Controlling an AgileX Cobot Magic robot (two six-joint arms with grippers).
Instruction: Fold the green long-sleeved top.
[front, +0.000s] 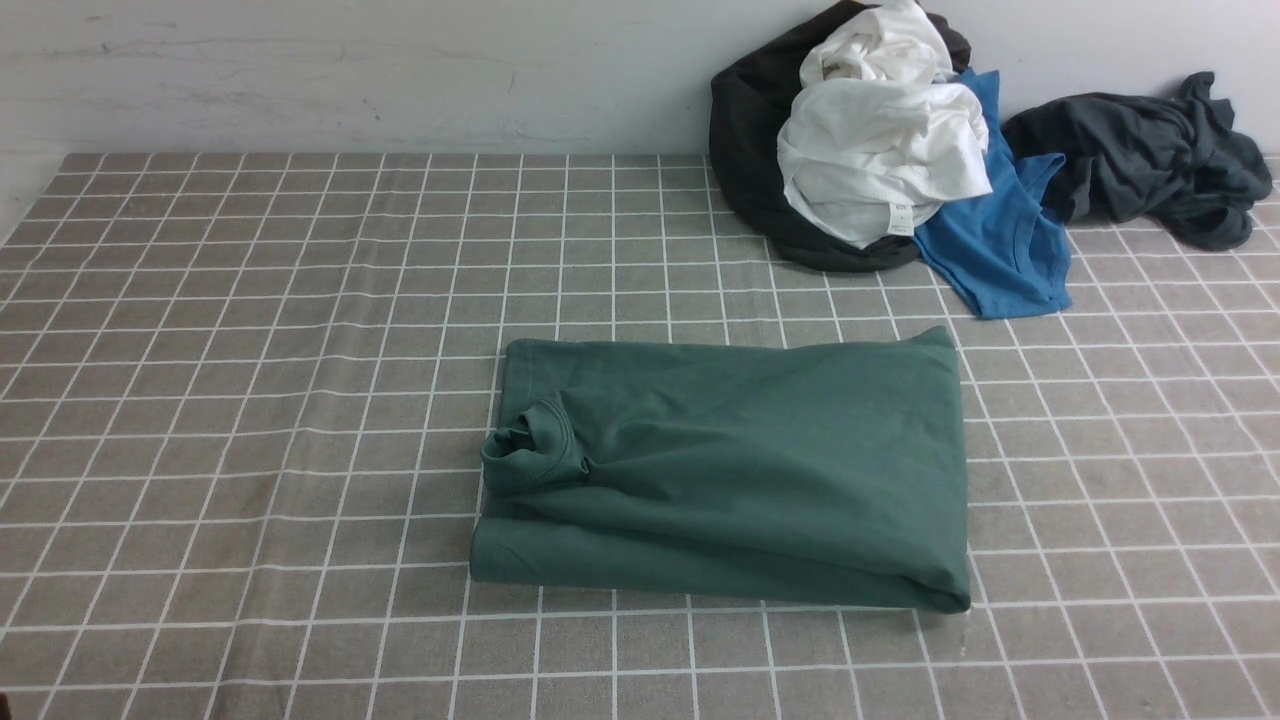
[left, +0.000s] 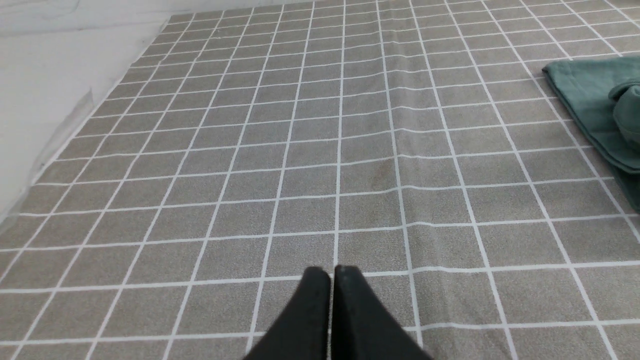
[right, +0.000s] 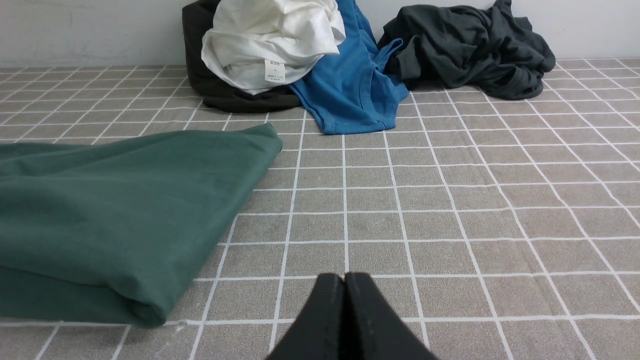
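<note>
The green long-sleeved top lies folded into a thick rectangle in the middle of the checked tablecloth, its ribbed neck at the left end. Neither arm shows in the front view. In the left wrist view my left gripper is shut on nothing, above bare cloth, with a corner of the top well off to one side. My right gripper is shut and empty too, over the cloth just beside the top's folded end, apart from it.
A heap of clothes sits at the back right by the wall: a white garment over a black one, a bright blue tee and a dark grey garment. The checked tablecloth covers the table.
</note>
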